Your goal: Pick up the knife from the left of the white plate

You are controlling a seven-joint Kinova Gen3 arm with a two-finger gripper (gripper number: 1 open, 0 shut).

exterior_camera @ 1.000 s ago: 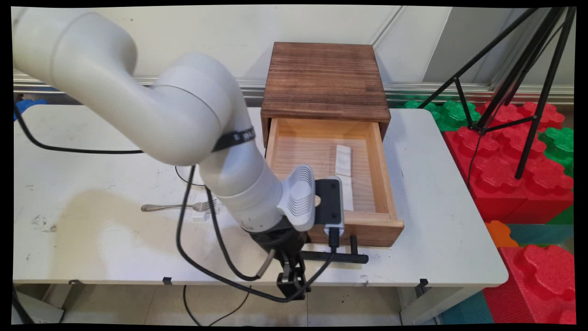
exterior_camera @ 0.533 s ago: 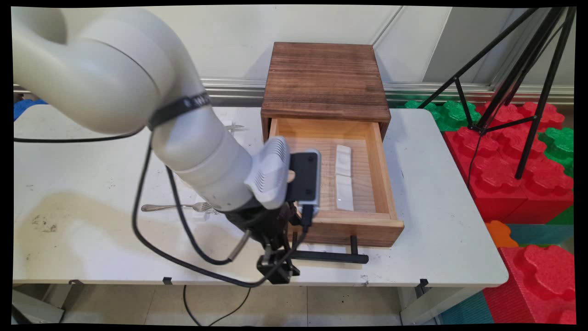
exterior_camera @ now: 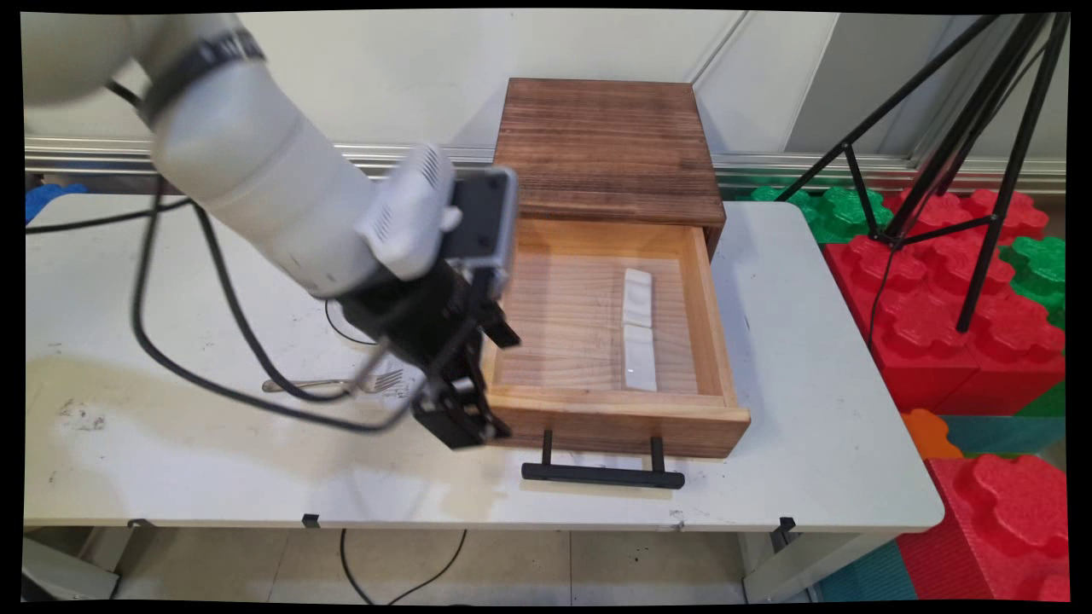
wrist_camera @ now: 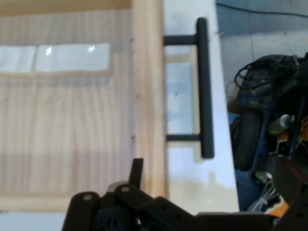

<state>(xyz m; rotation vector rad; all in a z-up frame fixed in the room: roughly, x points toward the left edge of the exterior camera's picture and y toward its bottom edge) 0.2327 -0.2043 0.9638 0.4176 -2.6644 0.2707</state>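
Observation:
A dark wooden box (exterior_camera: 606,145) stands at the table's back with its light wooden drawer (exterior_camera: 614,422) pulled out. Two white oblong pieces (exterior_camera: 638,328) lie end to end on the right of the drawer floor. The black bar handle (exterior_camera: 601,475) on the drawer front is free. My gripper (exterior_camera: 465,418) hangs open over the drawer's front left corner and holds nothing. In the hand view one finger (wrist_camera: 137,168) rises beside the drawer's front wall (wrist_camera: 148,86), with the handle (wrist_camera: 204,86) to the right and the white pieces (wrist_camera: 72,57) at upper left.
A metal fork (exterior_camera: 324,384) lies on the white table (exterior_camera: 810,409) left of the drawer, partly behind the arm's black cables. A black tripod (exterior_camera: 964,128) and red and green foam blocks (exterior_camera: 938,324) stand beyond the table's right edge.
My gripper has come away from the drawer handle at the table's front edge, then risen and moved left and back to the drawer's front left corner. The drawer stays pulled out.

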